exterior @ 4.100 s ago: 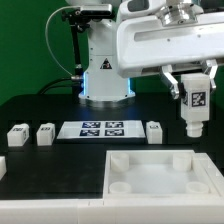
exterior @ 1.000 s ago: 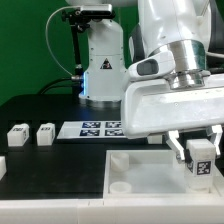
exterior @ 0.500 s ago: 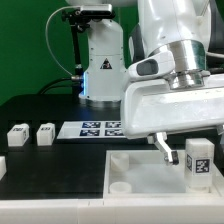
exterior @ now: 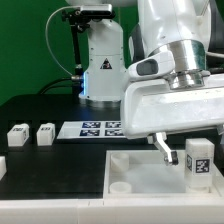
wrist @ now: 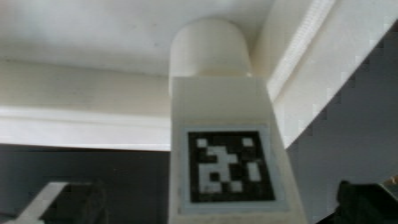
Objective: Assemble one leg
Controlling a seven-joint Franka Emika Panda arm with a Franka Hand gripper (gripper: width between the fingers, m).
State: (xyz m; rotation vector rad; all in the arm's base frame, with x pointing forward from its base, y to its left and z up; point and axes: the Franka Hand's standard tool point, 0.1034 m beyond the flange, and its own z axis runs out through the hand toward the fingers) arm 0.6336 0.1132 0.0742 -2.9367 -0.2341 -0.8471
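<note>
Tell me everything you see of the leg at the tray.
The leg is a stubby white plastic-looking block with a black-and-white tag on its side and a rounded far end. It stands upright in the tray, toward the exterior view's right. The fingers stand apart from it; seating unclear.

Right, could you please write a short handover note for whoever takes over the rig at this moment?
Gripper: open, fingers astride the leg, clear of it.
Leg: upright at a corner of the tray on the exterior view's right; how firmly it is seated cannot be told.
Two spare legs sit to the exterior view's left of the marker board.
Done: leg placed. Left: grip the leg again, screw it in.
</note>
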